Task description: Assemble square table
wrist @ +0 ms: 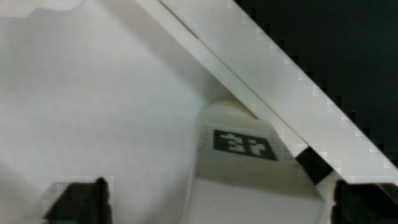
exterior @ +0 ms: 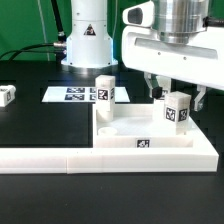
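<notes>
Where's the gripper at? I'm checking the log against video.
Gripper: open, holding nothing, fingers either side of a tagged leg.

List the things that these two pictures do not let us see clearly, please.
- Gripper, exterior view: partly cut off by the picture's edge.
- Tabletop, exterior view: whether the legs are screwed in is hidden by its raised rim.
- Small block, exterior view: cut off by the picture's edge.
- Tag, wrist view: too blurred to read.

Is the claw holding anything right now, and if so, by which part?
Nothing is held. The claw stands open above the upright leg on the tabletop, its fingers clear of it.
</notes>
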You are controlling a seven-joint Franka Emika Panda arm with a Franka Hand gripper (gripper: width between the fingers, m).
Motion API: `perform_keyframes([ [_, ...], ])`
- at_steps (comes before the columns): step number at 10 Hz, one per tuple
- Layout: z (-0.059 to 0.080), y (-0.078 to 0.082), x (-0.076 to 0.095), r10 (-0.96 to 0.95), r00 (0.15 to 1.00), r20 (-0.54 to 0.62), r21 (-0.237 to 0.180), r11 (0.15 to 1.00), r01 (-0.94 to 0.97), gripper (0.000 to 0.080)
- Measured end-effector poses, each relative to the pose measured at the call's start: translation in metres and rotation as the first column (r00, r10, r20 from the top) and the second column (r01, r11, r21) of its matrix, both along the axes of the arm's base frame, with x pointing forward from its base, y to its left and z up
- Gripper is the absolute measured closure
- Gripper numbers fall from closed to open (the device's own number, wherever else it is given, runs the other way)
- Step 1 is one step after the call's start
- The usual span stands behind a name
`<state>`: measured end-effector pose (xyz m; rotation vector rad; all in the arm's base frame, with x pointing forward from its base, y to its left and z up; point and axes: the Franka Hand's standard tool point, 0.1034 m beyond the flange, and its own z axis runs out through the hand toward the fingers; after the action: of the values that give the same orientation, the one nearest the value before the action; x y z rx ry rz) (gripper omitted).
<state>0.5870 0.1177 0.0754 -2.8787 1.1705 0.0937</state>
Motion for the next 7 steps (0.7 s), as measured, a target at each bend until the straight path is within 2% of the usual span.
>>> perform_keyframes([
  [2, -0.0022, -0.0002, -0.0005, 0.166, 0.986, 0.022, 0.004, 0.986, -0.166, 0.0152],
  [5, -0.0004, 0.0045, 0.0013, 0.423, 0.905, 0.047, 0.008, 0.906, -0.424, 0.0151],
  [7, 0.0004, 0.0073, 0.0024, 0.587, 0.807, 0.064, 0.004, 0.809, -0.588, 0.0151],
])
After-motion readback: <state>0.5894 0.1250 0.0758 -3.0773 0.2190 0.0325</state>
